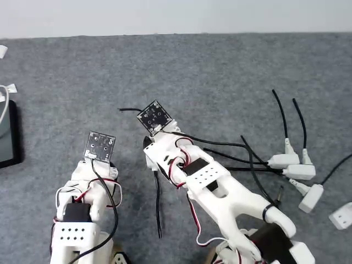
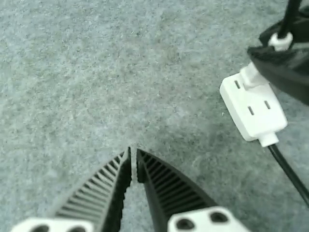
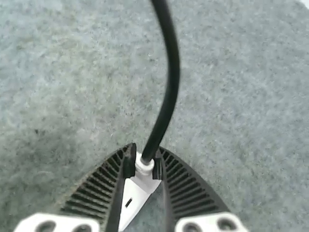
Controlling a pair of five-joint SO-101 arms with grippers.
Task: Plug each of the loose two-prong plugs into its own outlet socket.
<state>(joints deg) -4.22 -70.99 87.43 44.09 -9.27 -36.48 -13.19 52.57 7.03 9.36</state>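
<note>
My right gripper (image 3: 143, 155) is shut on a white plug that sits in a white outlet piece (image 3: 135, 186), gripping the plug at its cord collar; a black cord (image 3: 166, 92) runs on past the fingertips. In the left wrist view the same white outlet piece (image 2: 253, 108) shows its slots and lies on the carpet just right of my left gripper (image 2: 133, 155), which is shut with nothing in it. In the high view the right gripper (image 1: 149, 153) sits mid-table, close to the left arm (image 1: 88, 187). Several white plugs (image 1: 300, 171) with black cords sit in outlet pieces at the right.
Grey carpet (image 1: 220, 71) covers the table. Black cords (image 1: 236, 159) trail from the right arm toward the plugs, and one cord (image 1: 158, 209) runs back between the arms. A dark flat object (image 1: 8, 135) sits at the left edge.
</note>
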